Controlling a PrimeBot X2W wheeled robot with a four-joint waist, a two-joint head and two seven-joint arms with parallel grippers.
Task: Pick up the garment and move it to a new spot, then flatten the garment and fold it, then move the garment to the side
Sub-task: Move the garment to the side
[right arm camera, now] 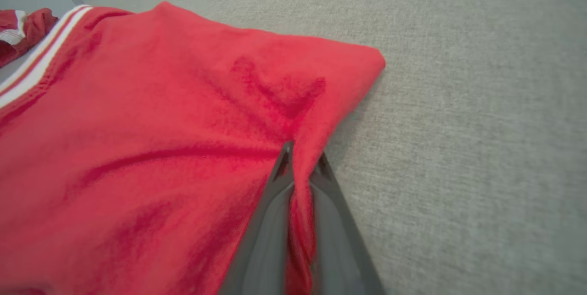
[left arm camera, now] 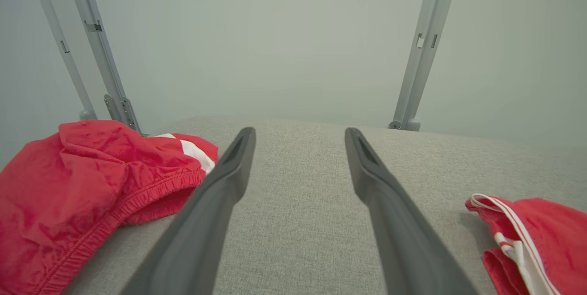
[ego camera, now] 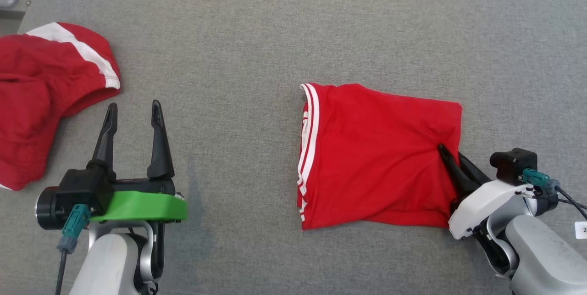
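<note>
Garment (ego camera: pixel 376 148) folded; our right gripper (ego camera: pixel 450 150) pinches its edge between the fingers, left gripper (ego camera: pixel 133 103) gapes empty; moving aside remains.

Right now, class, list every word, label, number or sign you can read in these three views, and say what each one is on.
"2": on a small white tag at the right edge of the head view; the picture's edge cuts it off, so any further characters cannot be read.
No text: the folded red garment and the crumpled red garment bear only white stripes, and the grey surface is unmarked.
</note>
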